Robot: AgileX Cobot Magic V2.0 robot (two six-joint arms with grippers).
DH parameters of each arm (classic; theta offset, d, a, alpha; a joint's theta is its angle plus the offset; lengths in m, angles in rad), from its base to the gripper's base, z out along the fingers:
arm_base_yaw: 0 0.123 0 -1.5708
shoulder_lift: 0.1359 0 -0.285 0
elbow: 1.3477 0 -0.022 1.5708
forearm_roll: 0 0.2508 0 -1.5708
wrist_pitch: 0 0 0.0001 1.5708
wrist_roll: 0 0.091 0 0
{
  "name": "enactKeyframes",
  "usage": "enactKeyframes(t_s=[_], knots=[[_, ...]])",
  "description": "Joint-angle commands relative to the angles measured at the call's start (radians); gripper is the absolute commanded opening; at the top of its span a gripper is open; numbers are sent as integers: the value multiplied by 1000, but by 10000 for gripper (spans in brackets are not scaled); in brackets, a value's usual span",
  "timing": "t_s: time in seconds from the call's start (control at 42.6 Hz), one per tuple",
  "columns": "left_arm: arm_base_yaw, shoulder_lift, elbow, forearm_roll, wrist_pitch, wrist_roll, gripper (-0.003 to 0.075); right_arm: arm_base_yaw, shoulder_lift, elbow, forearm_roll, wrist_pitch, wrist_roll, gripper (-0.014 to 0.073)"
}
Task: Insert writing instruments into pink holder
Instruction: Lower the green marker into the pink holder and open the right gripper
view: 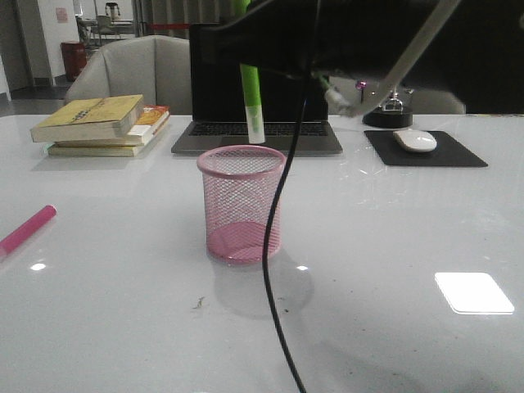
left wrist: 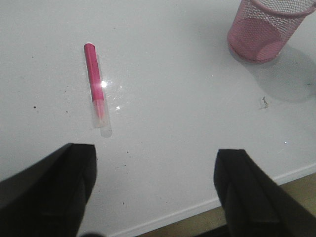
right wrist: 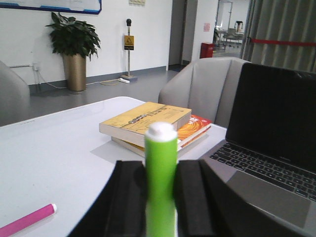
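Front view: the right gripper (right wrist: 160, 197) pinches the lime green marker (view: 250, 90) upright, whitish end down, above the pink holder (view: 241, 203) mid-tabletop. The magenta marker (left wrist: 96, 87) lies near the tabletop's left edge, before the spread left gripper (left wrist: 155, 185).

Right arm: extends across the top of the front view, dark housing overhead. Right claw (right wrist: 160, 197): both fingers (right wrist: 131, 197) closed against the sides of the green marker (view: 250, 94), which hangs upright, whitish end down. Left claw (left wrist: 155, 192): fingers (left wrist: 54, 192) spread wide apart, nothing between them, hovering above the bench (left wrist: 187, 128) near its front edge, toward 9 o'clock of the right claw.
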Motion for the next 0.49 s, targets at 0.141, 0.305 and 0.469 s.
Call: enactKeyframes(t_s=[0.141, 0.305, 0.469], knots=[[-8, -1, -30, -1, -71, 0, 547, -2, 82, -27, -48, -168, 3, 164], [-8, -1, -30, -1, -71, 0, 547, -3, 119, -27, -48, -167, 3, 197], [-8, -1, -30, -1, -71, 0, 547, -4, 119, -27, -25, -153, 3, 412]])
